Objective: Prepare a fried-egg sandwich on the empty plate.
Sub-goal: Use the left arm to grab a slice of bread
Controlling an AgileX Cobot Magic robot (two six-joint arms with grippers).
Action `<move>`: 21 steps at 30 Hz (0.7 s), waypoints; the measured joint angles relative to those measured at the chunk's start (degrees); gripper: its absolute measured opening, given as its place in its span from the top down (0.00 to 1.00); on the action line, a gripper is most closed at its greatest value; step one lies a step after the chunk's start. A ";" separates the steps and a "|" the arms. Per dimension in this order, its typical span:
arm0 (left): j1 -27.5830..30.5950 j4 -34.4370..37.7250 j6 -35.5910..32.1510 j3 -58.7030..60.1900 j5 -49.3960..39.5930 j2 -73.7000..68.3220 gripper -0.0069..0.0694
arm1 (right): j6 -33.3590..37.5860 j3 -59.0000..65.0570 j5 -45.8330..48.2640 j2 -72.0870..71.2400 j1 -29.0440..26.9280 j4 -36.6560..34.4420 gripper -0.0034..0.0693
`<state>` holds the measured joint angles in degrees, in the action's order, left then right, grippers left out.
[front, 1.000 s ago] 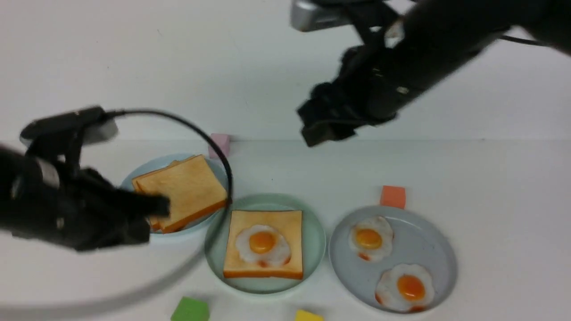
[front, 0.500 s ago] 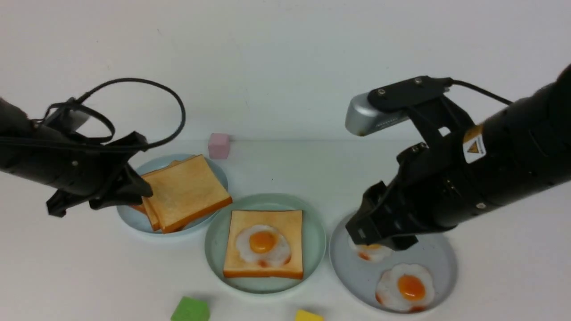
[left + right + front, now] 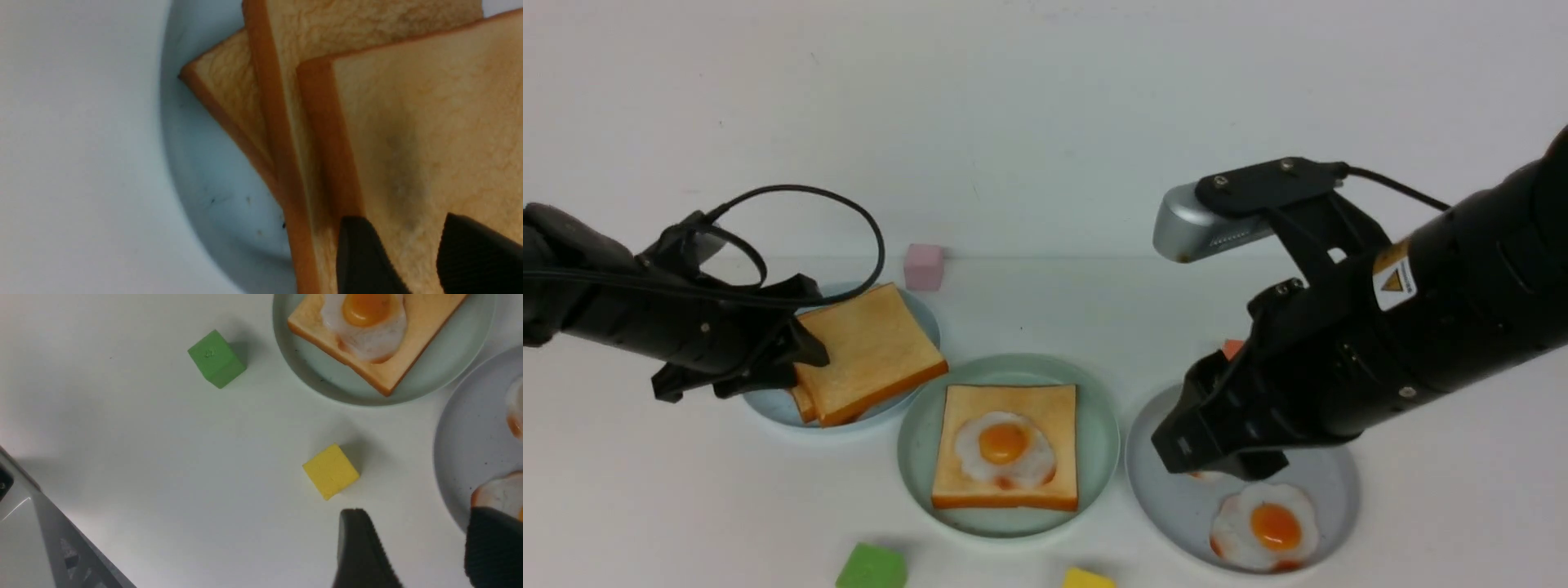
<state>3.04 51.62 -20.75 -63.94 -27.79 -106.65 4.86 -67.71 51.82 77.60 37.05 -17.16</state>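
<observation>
Bright even light, soft shadows, slight blur

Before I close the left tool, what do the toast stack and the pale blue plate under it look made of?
The toast stack: probably soft foam or rubbery toy food, matte; fine sponge-like grain on the faces, flat uniform orange crust edges. The pale blue plate: glazed ceramic or melamine, cannot tell which; smooth, soft sheen, a few tiny dark specks.

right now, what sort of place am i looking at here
Most likely a robot test bench, not a real kitchen: a plain white table against a blank wall, toy-like toast slices and fried eggs on plates, and a green cube and yellow cube lying loose.
</observation>
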 joint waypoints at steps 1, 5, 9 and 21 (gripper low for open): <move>0.00 1.84 -2.05 0.00 0.33 -0.56 0.55 | 0.00 0.00 0.06 0.00 0.00 0.00 0.44; 0.00 6.29 -6.64 0.00 1.07 -2.49 0.62 | 0.00 0.00 0.06 0.00 0.05 -0.11 0.44; 0.00 7.86 -9.25 -0.12 1.07 -2.90 0.73 | 0.00 0.00 0.26 0.00 0.07 -1.60 0.44; -0.95 7.55 -11.44 -0.19 -3.46 3.21 0.90 | 0.00 0.00 3.02 -0.35 0.06 -2.34 0.44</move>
<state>2.09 59.17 -32.19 -64.13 -31.25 -103.44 4.86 -67.71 54.85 77.25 37.12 -19.50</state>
